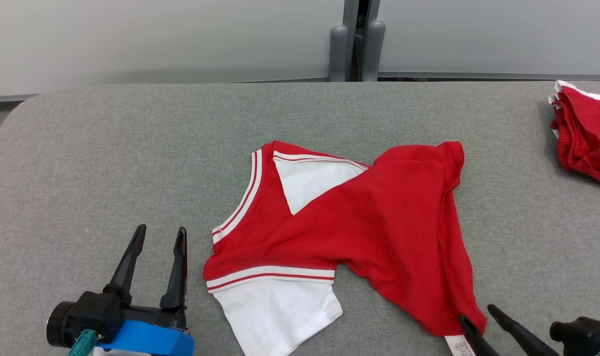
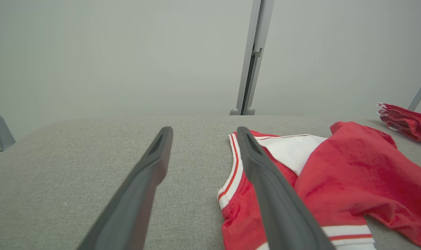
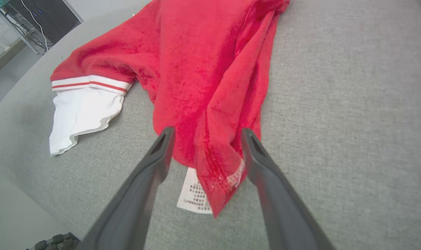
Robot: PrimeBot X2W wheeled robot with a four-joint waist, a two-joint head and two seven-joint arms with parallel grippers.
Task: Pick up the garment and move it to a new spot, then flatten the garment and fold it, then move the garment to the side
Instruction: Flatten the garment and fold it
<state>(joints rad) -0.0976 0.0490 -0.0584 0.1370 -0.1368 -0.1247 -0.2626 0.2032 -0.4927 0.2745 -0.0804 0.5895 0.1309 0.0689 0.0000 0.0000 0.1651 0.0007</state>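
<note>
Tag: a white tag [image 3: 194, 194] stuck out from under the garment's near red corner. Its print was rows of dots and lines, too small to read.
Garment: the red garment [image 1: 379, 212], with white panels and red-and-white striped trim, lay rumpled in the middle of the surface. A red part was folded across its white chest, and a white part below a striped band [image 1: 270, 276] pointed toward the near edge.
Surface: the surface [image 1: 107, 163] was covered in grey woven cloth and had a rounded far-left corner.
Pile: red cloths with white edging [image 1: 586, 133] lay stacked at the far right, well apart from the garment.
Room: pale grey wall panels [image 1: 156, 39] stood behind the surface, with a grey post [image 1: 356, 39] at their join. In the right wrist view, a dark rack with cables [image 3: 40, 21] stood beyond the surface.
Left jaws: released and grasping nothing. Their fingers [image 1: 178, 267] stood apart over bare surface, just left of the garment's striped edge.
Right jaws: released. Their fingers [image 3: 266, 180] were spread on either side of the near red corner, and the cloth between them was not pinched.
</note>
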